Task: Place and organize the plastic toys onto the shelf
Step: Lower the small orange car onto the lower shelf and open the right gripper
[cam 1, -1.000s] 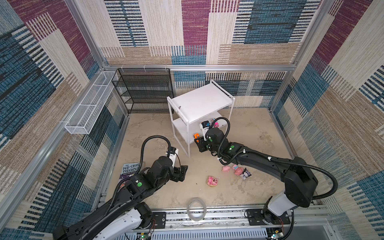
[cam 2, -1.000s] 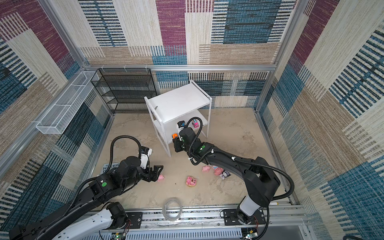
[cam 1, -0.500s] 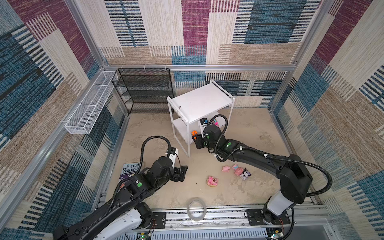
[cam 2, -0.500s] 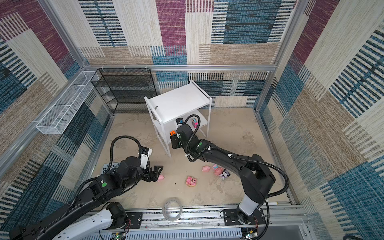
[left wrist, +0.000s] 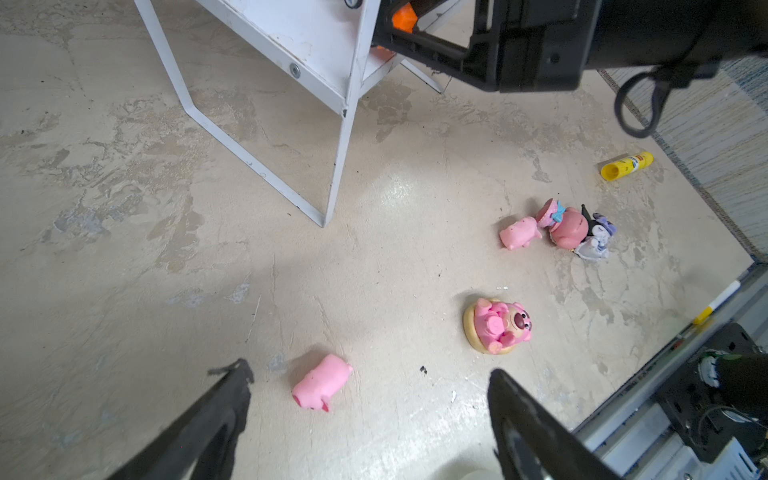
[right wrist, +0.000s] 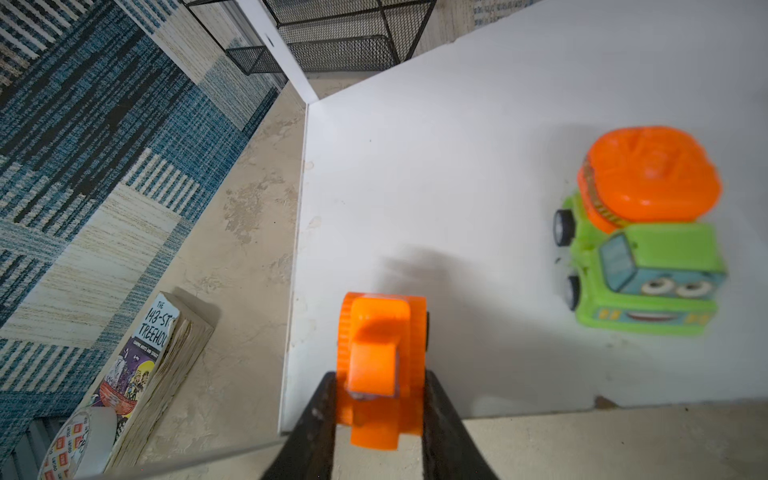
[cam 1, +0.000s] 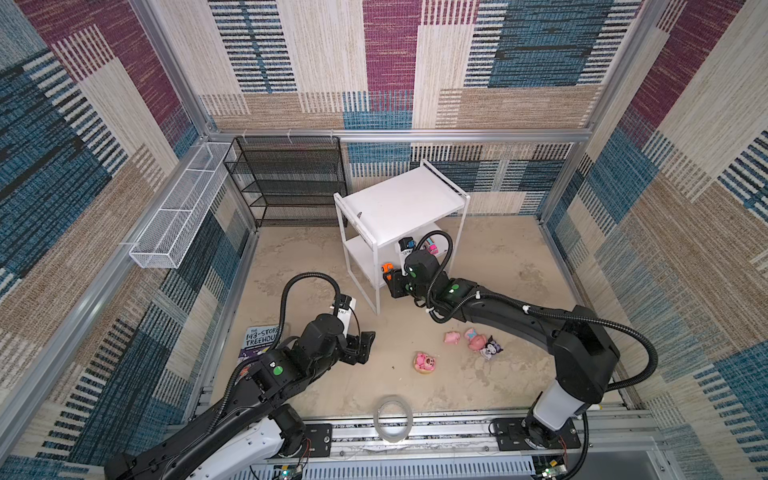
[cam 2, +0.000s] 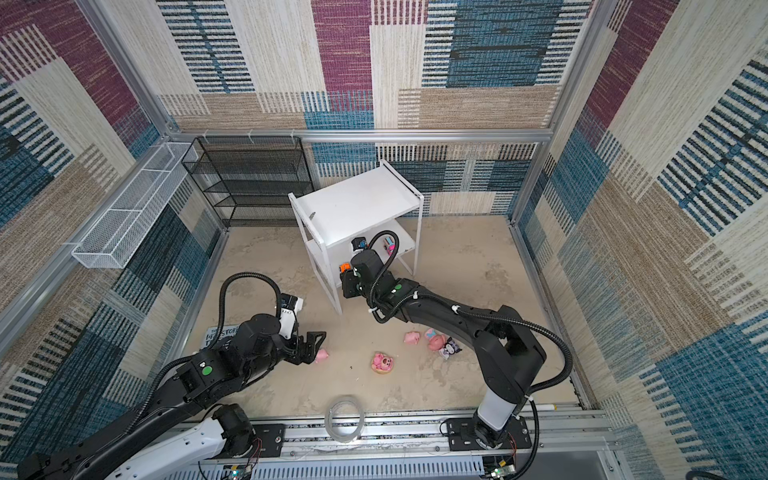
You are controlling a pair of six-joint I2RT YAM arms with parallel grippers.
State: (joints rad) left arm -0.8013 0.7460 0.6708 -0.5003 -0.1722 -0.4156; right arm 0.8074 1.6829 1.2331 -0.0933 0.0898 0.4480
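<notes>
White board shelf (cam 1: pixel 399 203), both top views: the right gripper (cam 1: pixel 390 277) is reaching to the lower tier's front corner, carrying the orange car (cam 1: pixel 387 268). A pink-multicolour car (cam 1: pixel 432 248) is sitting deeper on that tier. The left gripper (cam 2: pixel 313 345) is hovering over the floor in front of the shelf, with a pink pig (cam 2: pixel 321 355) just beside its tips. Open floor is lying between the shelf legs and the pink bear (cam 1: pixel 425 363).

Left wrist view: the fingers (left wrist: pixel 224 399) are standing wide apart, holding nothing. The pig is lying on the floor between them, touching neither.

Right wrist view: the fingers (right wrist: pixel 316 415) are pressing the orange car's flanks. Its tail is overhanging the tier's front edge, close to the side edge. A green-orange car (right wrist: pixel 640 249) is resting well apart, with clear board between.

Against one second earlier: the right gripper has been edging nearer the shelf; the left arm is staying put.
</notes>
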